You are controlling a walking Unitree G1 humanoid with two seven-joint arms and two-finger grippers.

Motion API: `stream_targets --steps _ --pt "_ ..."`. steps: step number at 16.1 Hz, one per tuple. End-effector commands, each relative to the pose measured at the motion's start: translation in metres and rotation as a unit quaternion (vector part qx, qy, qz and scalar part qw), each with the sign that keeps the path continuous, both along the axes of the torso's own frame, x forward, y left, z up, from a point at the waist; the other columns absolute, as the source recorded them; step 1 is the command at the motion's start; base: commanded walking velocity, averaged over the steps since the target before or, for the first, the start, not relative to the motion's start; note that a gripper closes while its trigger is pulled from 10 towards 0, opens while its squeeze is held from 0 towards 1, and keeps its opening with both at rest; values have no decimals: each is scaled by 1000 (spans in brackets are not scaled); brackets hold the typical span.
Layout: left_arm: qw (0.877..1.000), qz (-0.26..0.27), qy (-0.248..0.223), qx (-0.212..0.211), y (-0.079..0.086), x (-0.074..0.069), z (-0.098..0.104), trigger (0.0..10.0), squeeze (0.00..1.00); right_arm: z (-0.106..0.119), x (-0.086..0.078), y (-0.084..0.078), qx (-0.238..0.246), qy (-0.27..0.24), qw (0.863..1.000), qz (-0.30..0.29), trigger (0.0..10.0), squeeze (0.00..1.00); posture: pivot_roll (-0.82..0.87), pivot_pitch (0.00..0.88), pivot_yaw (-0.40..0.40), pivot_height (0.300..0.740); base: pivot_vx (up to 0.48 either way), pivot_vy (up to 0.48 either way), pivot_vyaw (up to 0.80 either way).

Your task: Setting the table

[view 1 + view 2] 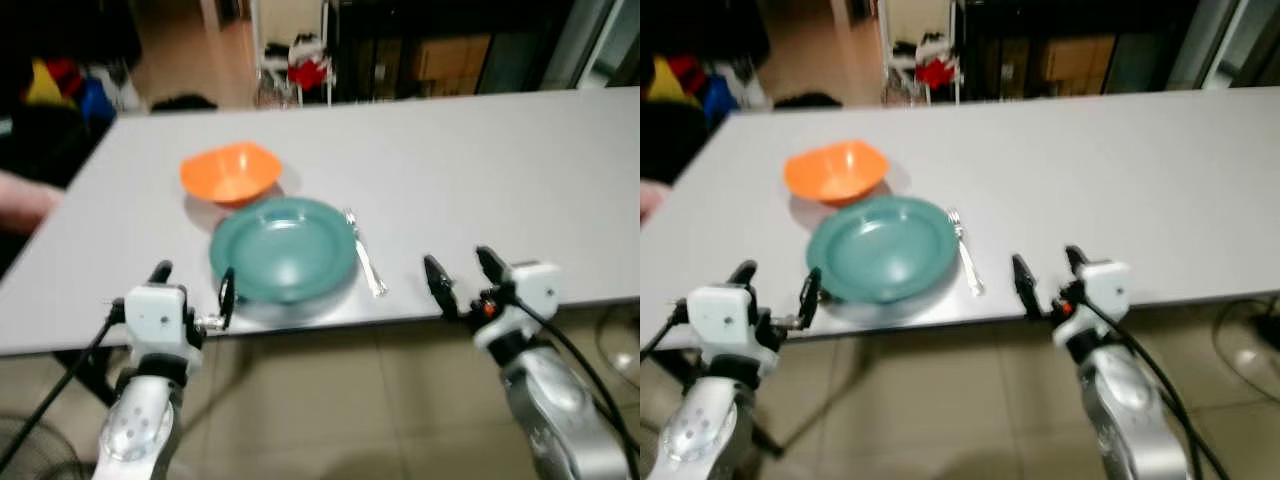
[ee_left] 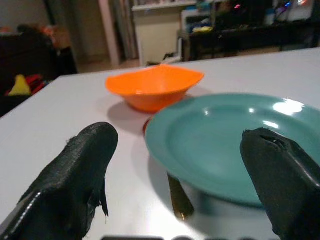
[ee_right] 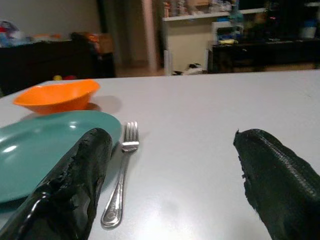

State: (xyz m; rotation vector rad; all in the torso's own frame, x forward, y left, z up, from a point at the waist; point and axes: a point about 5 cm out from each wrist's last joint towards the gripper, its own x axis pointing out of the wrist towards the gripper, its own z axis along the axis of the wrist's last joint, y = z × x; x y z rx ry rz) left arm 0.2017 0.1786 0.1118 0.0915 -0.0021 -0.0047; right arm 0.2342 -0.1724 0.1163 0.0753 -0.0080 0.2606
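A teal plate lies near the front edge of the grey table. Behind it to the left sits an orange bowl. A silver fork lies along the plate's right side. A gold-coloured utensil handle pokes out from under the plate's near-left rim. My left gripper is open at the table's front edge, left of the plate. Level with the same edge and right of the fork, my right gripper is open too. Both are empty.
A person's arm rests at the table's left edge. Beyond the far edge stand a white rack with red items and dark furniture. Tiled floor lies below the front edge, with cables near my arms.
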Motion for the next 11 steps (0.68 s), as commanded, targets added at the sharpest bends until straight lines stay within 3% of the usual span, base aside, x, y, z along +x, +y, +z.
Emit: stream_targets --steps 1,11 --pt "1000 4 -1 4 1 0 1 10000 0 2 3 -1 0 -1 1000 0 10000 0 -124 0 61 740 0 -480 0" --pt "1000 10 1 7 6 -2 0 10000 0 -3 5 1 -19 -1 1000 5 10000 0 -121 0 61 740 0 -480 0"
